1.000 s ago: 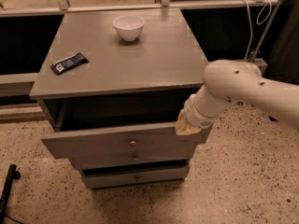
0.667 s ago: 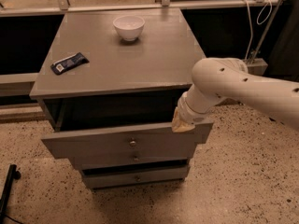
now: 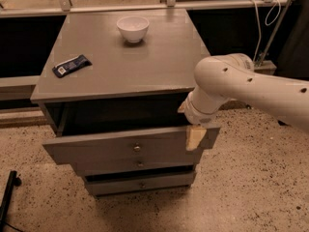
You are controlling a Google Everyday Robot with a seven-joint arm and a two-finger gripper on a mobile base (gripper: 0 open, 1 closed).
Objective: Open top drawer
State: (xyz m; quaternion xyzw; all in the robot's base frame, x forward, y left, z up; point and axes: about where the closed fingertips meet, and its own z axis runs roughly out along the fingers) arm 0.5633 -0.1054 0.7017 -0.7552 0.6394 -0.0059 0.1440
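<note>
Top drawer (image 3: 111, 149), the grey wooden one with the widest front and a small round metal knob (image 3: 137, 148) at centre, stands partly pulled out toward the near side. There is a dark open gap between its front panel and the cabinet body. Its front sits nearer than the edge of the cabinet top.

The gripper (image 3: 194, 135) is at the right end of that front panel, coming down over the top edge. A tan tip lies against the panel's outer face, well right of the knob. The gripper is wide open, not closed on the panel.

The white perforated arm (image 3: 251, 86) reaches in from the right, with its wrist just above the drawer's right corner.

Two narrower grey drawer fronts sit below, middle (image 3: 111, 166) and bottom (image 3: 140, 183), each with a like knob.

On the grey wooden cabinet top (image 3: 159, 66), a white round bowl (image 3: 133, 28) sits far, near centre. A dark blue flat packet (image 3: 71, 65) lies at the left, well apart from the bowl.

The speckled floor (image 3: 251, 187) lies around the cabinet. A metal rail (image 3: 217, 5) runs along the far side.
</note>
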